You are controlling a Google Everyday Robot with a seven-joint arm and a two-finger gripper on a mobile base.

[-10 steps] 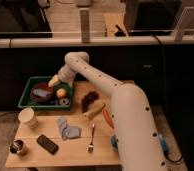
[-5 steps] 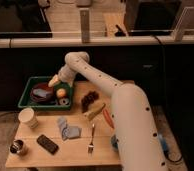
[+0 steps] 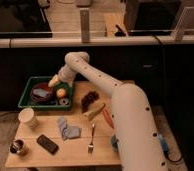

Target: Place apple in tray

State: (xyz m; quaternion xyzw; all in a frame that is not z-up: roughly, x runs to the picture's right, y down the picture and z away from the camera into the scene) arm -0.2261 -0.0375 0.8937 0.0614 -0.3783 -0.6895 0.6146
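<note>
The apple (image 3: 61,92), small and orange-yellow, lies inside the dark green tray (image 3: 27,94) near its right side, next to a reddish-brown bowl (image 3: 40,93). My gripper (image 3: 54,81) hangs over the tray just above and left of the apple, at the end of the white arm (image 3: 97,82) that reaches in from the lower right. The apple sits apart from the gripper.
A light ring-shaped item (image 3: 65,102) lies in the tray's front right corner. On the wooden table: dark grapes (image 3: 90,98), a red chili (image 3: 108,119), a fork (image 3: 91,138), a blue cloth (image 3: 68,129), a white cup (image 3: 27,117), a black phone (image 3: 47,144), a small can (image 3: 18,147).
</note>
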